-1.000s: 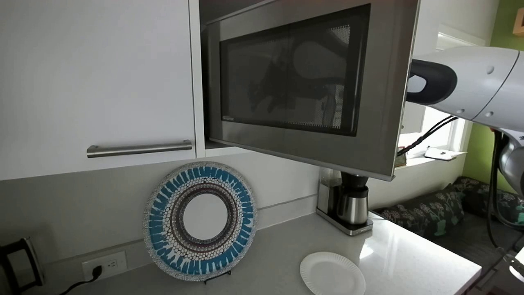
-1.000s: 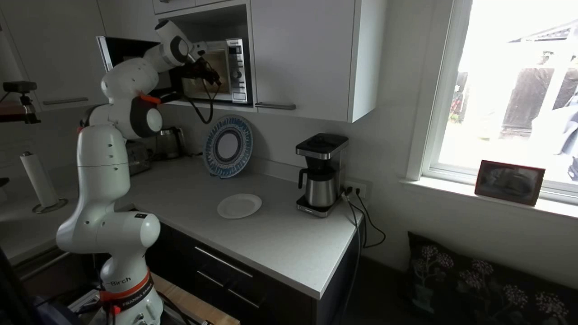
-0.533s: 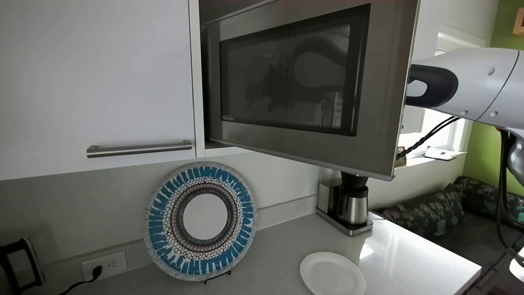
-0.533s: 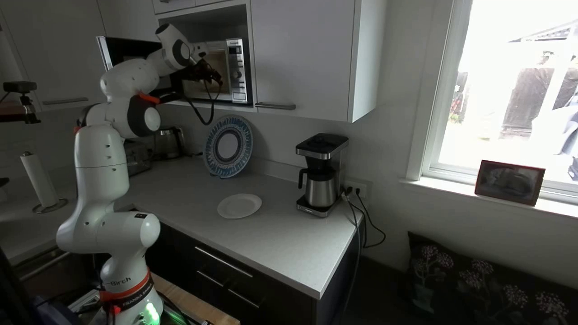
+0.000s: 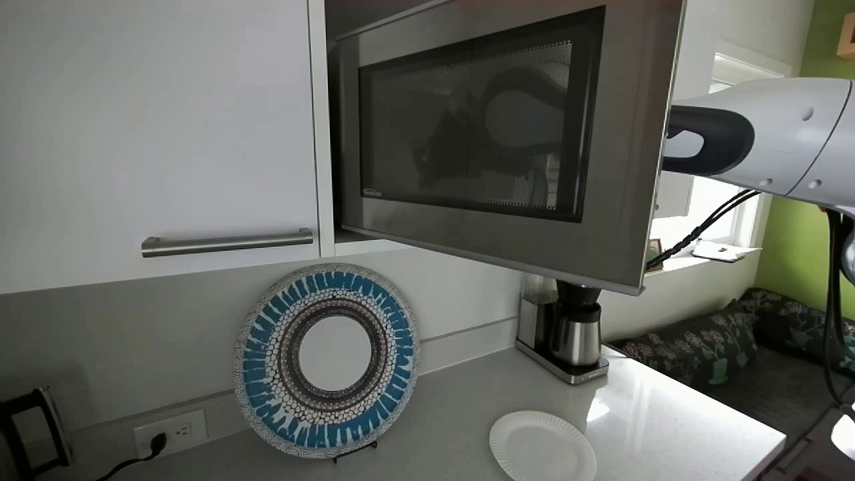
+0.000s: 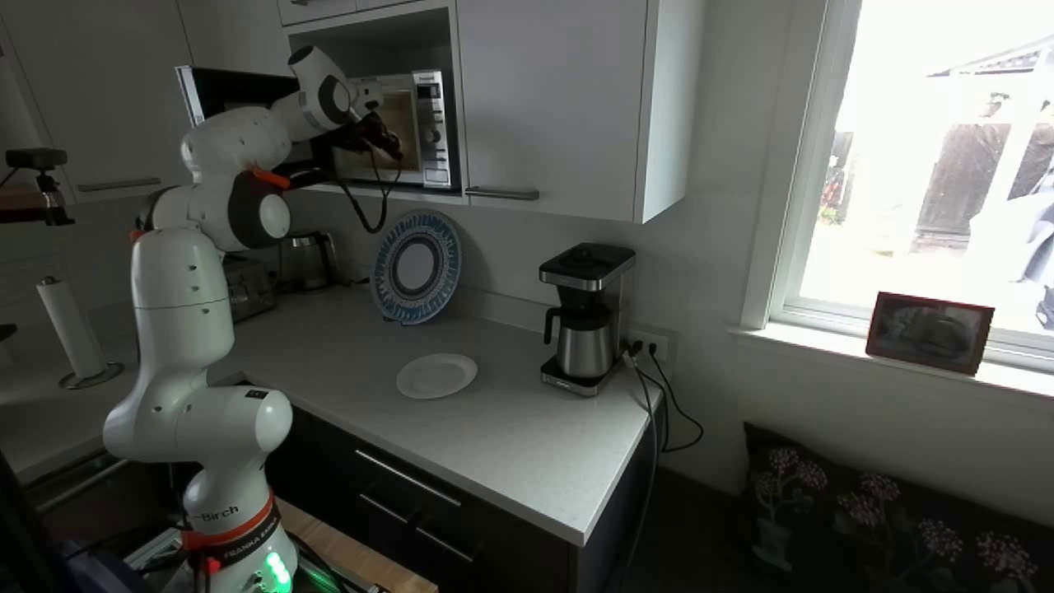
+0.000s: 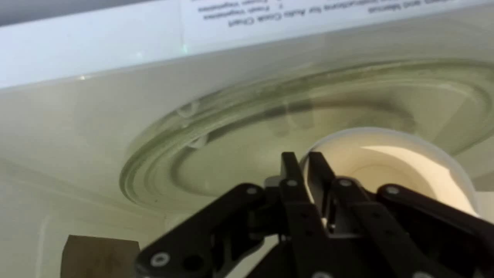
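Cntr (image 6: 494, 445) same; grpr (image 7: 302, 156) astride bowl (image 7: 380, 170) rim

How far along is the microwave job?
Done: the microwave door stands open, and the claw is inside the microwave.
In hand: the claw is closing on the rim of the bowl, though how firmly can't be told.
Left, probably: taking the bowl, seen over the glass turntable, out of the microwave, then closing that open door.

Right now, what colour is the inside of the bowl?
The bowl looks cream inside; the wrist view shows it best.
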You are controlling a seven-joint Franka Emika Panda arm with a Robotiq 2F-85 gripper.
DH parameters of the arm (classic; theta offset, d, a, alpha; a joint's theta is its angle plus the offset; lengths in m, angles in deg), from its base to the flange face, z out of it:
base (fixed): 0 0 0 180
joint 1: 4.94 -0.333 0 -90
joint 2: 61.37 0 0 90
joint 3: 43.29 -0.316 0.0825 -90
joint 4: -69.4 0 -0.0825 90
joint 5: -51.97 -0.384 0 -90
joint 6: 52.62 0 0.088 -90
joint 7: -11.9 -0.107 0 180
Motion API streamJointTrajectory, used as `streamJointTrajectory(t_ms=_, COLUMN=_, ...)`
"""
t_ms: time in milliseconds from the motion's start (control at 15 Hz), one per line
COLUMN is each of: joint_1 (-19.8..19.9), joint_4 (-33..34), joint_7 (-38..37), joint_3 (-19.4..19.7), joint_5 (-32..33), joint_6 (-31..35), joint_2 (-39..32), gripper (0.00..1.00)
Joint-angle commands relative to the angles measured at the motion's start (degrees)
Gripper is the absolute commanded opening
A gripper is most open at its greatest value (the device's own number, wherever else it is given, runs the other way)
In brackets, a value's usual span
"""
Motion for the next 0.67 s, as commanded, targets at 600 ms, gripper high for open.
streamJointTrajectory(t_ms=600, joint_1=-0.12, joint_4=0.31, joint_7=-19.41, joint_3=-0.64, joint_5=-8.76, joint_6=-7.14, joint_2=5.25, gripper=0.01)
